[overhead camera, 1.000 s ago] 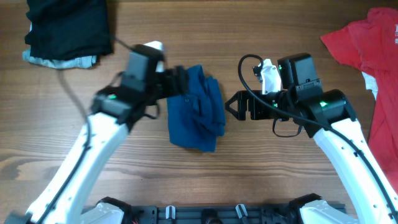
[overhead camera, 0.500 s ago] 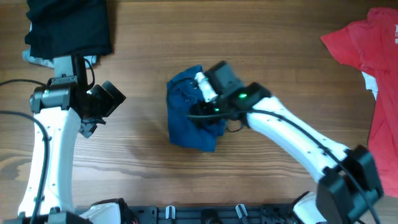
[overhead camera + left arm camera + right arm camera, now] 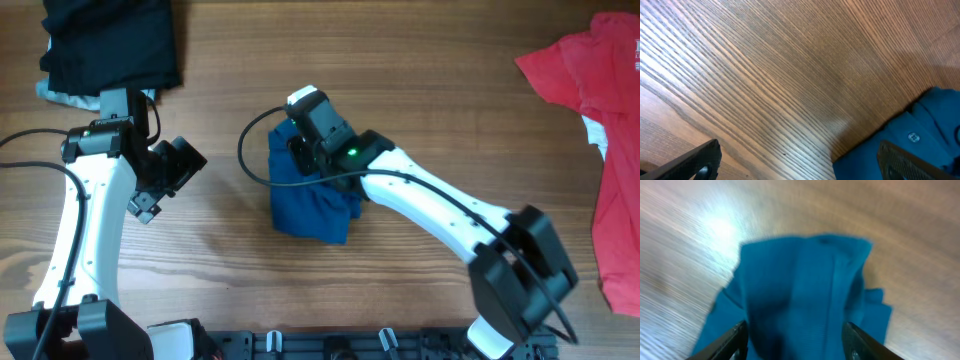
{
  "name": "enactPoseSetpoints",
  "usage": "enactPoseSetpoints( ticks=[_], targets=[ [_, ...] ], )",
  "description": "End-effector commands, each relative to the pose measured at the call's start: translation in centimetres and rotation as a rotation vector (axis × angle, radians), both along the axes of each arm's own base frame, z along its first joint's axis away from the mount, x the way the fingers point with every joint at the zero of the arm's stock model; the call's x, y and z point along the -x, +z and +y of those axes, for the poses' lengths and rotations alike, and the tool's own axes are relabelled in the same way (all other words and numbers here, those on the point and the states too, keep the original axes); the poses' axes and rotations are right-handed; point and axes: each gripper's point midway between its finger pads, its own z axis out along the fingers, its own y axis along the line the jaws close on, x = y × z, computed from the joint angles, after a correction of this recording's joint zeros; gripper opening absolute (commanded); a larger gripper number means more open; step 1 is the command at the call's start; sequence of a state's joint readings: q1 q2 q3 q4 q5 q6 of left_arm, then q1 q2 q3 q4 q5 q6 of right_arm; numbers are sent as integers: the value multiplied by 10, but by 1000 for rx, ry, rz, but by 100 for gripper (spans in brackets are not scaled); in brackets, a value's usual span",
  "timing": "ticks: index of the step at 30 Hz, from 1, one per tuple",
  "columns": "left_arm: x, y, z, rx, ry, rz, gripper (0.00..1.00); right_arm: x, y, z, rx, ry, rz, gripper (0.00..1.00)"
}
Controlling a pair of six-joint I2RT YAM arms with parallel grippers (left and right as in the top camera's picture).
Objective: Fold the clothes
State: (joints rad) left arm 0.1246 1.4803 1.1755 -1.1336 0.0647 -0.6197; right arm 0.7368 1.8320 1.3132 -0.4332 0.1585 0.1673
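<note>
Working the right tool (image 3: 795, 329) above the blue shirt (image 3: 318, 205), I read its jaws as standing apart with nothing pinched between them. That wrist picture is blurred, but the bundle lies below and beyond the fingertips, not in them. The shirt sits bunched in a lumpy packet on the bench (image 3: 430, 60), directly under this tool.

The left tool (image 3: 172, 172) is wide open and empty, held off to the side and apart from the cloth. In its own wrist view a corner of the shirt with a button (image 3: 912, 136) shows just ahead of its right finger.

The packet looks more crumpled than folded to me, so I judge this step to be taking an edge and laying it flat. To do that well I would:
- come down on a single outer edge, not the thick middle, so the jaws catch one or two layers only;
- close fully before lifting, and lift low;
- bring the left tool in to pin the opposite side, so the whole bundle does not drag along.

The red shirt (image 3: 590, 70) lies well away on the right tool's outer side, and a black piece (image 3: 110, 40) lies beyond the left tool. Only the black one looks folded.
</note>
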Motion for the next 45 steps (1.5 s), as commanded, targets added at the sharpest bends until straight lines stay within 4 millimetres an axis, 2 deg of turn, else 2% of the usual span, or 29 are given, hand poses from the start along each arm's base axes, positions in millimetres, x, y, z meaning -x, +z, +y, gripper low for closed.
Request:
enactPoseSetpoints(
  ticks=[1,4,6,9,13,17,22,26,29,32,33,34,35,37,39,42,44,45],
  targets=[
    [2,-5,1,-2,2,11,100,0,-28,1,33,-15,54,61],
    [0,-5,1,-5,-11,3,100,0,-29,1,36,-14,55,61],
    [-1,-4,1,-5,-11,-1,100,0,-29,0,39,-16,55,57],
    [-1,-5,1,-5,-11,0,100,-5,-29,-9,68,-67,32,45],
    [-1,-5,1,-5,-11,0,100,-9,-29,-27,144,-124,0,23],
    [-1,-5,1,-5,-11,0,100,-16,-21,-57,232,-276,-65,21],
    [-1,-5,1,-5,-11,0,100,-5,-24,-72,291,-299,-26,25],
    [-1,-5,1,-5,-11,1,100,11,-32,-104,353,-415,57,19],
    [-1,-5,1,-5,-11,1,100,16,-36,-137,378,-537,122,10],
    [-1,-5,1,-5,-11,0,100,16,-40,-158,367,-605,180,9],
    [-1,-5,1,-5,-11,0,100,15,-43,-166,350,-628,213,18],
    [-1,-5,1,-5,-11,0,100,14,-43,-169,343,-637,222,40],
    [-1,-5,1,-5,-11,0,100,14,-44,-172,336,-645,231,69],
    [-1,-5,1,-5,-11,0,100,13,-42,-179,326,-670,241,80],
    [-1,-5,1,-5,-11,0,100,14,-21,-186,275,-760,236,82],
    [-1,-5,1,-5,-11,0,100,7,29,-179,150,-773,199,83],
    [-1,-5,1,-5,-11,0,100,-2,80,-155,-2,-647,154,83],
    [-1,-5,1,-5,-11,0,100,-4,98,-143,-63,-571,133,83]
  ],
)
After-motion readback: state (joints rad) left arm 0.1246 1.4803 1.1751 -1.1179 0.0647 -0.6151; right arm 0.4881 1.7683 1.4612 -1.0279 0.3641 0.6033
